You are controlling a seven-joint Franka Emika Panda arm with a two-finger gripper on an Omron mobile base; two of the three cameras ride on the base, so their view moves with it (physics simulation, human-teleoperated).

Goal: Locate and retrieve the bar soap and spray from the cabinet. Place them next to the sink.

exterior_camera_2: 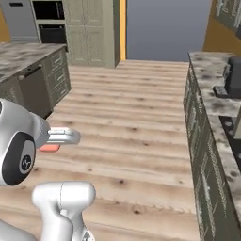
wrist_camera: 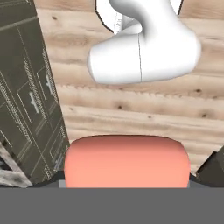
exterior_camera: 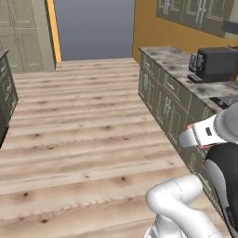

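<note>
The gripper (wrist_camera: 127, 186) is clamped on the bar soap (wrist_camera: 127, 162). In the hand view the soap is smooth and salmon-pink, with rounded corners. It is wider than it is tall there, so its long side runs across the gripper, and a small bit of light grey finger peeks out at each end. In the right base view a thin pink edge of the soap (exterior_camera_2: 49, 148) shows under the white hand, lying flat over the floor. In the left base view a small bit of pink (exterior_camera: 203, 147) shows at the hand, close to the front of the base cabinets (exterior_camera: 163, 104).

The floor (exterior_camera: 83, 135) is pale wood planks with dark knots. It is wide and open, and it runs back to a big doorway (exterior_camera: 93, 28) with an orange edge.

A long counter (exterior_camera: 174, 58) runs along the right side. Its top is grey, blotchy stone with a straight front edge. The grey-green cabinet doors below it have panels and short handles. A boxy black coffee machine (exterior_camera: 214, 63) sits on the counter near the orange wall. More wall cabinets (exterior_camera: 195, 14) hang above it. Another stone counter (exterior_camera_2: 23, 54) stands well apart on the left side.
</note>
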